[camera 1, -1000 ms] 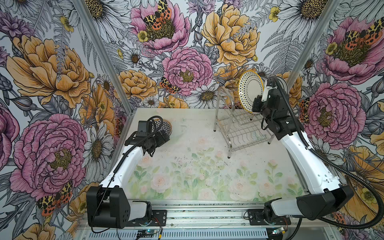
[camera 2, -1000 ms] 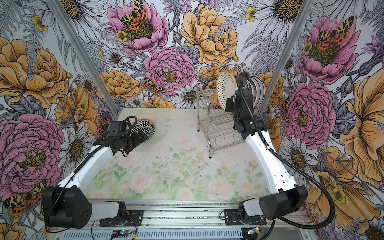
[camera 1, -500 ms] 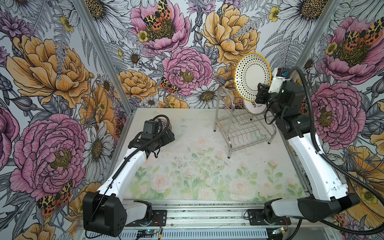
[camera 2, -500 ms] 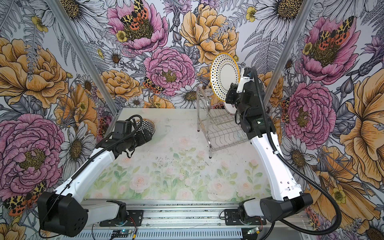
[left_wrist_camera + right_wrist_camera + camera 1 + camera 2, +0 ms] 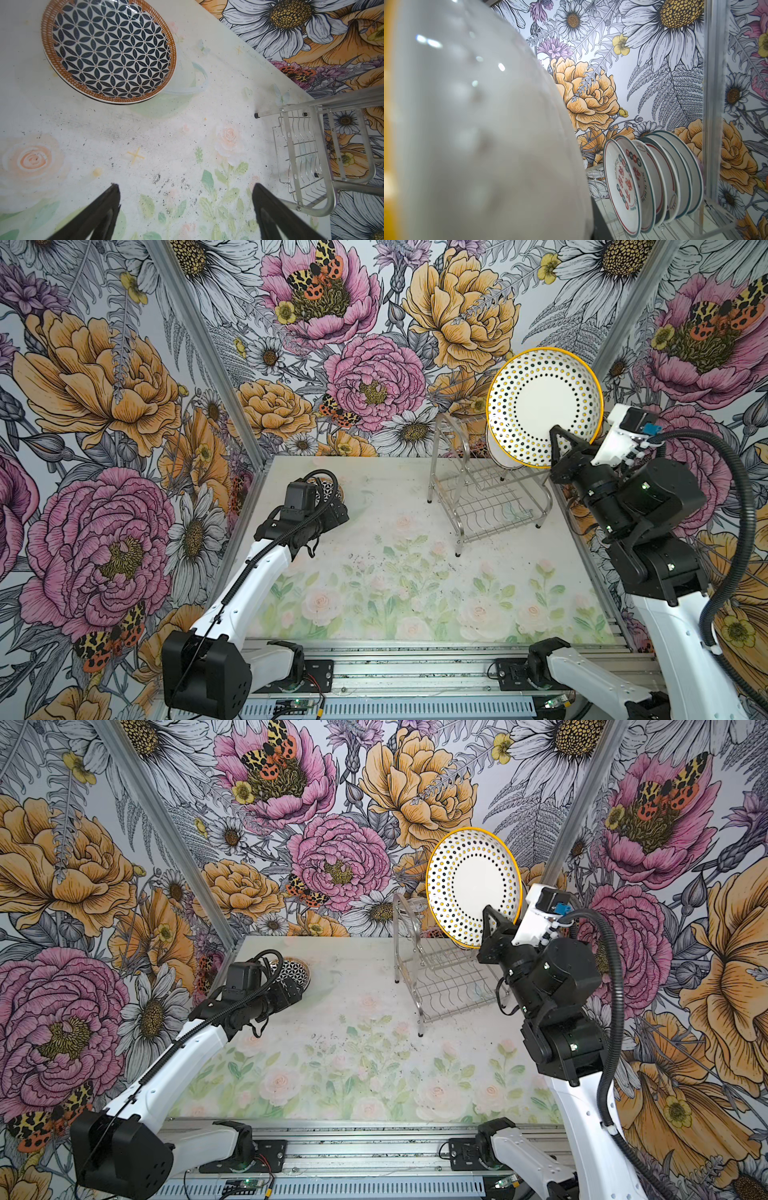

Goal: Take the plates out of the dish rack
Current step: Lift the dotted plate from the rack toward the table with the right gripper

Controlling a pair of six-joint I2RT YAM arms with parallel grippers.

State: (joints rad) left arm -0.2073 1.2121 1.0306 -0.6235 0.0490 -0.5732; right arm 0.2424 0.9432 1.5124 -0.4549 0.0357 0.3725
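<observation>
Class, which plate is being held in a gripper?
The dotted plate with the yellow rim, gripped by the right gripper above the rack. The lattice plate lies flat, ungripped; the other plates stand in the rack.

White yellow-rimmed dotted plate point(image 5: 544, 406) on edge in the air over the steel wire dish rack point(image 5: 494, 506), red-lettered and teal-ringed plates point(image 5: 654, 176) standing in its slots, lattice-patterned plate point(image 5: 108, 49) flat on the table point(image 5: 145, 135)

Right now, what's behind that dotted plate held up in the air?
A row of plates standing in the dish rack, shown by the right wrist view. In both top views the dotted plate covers nearly all of them.
</observation>
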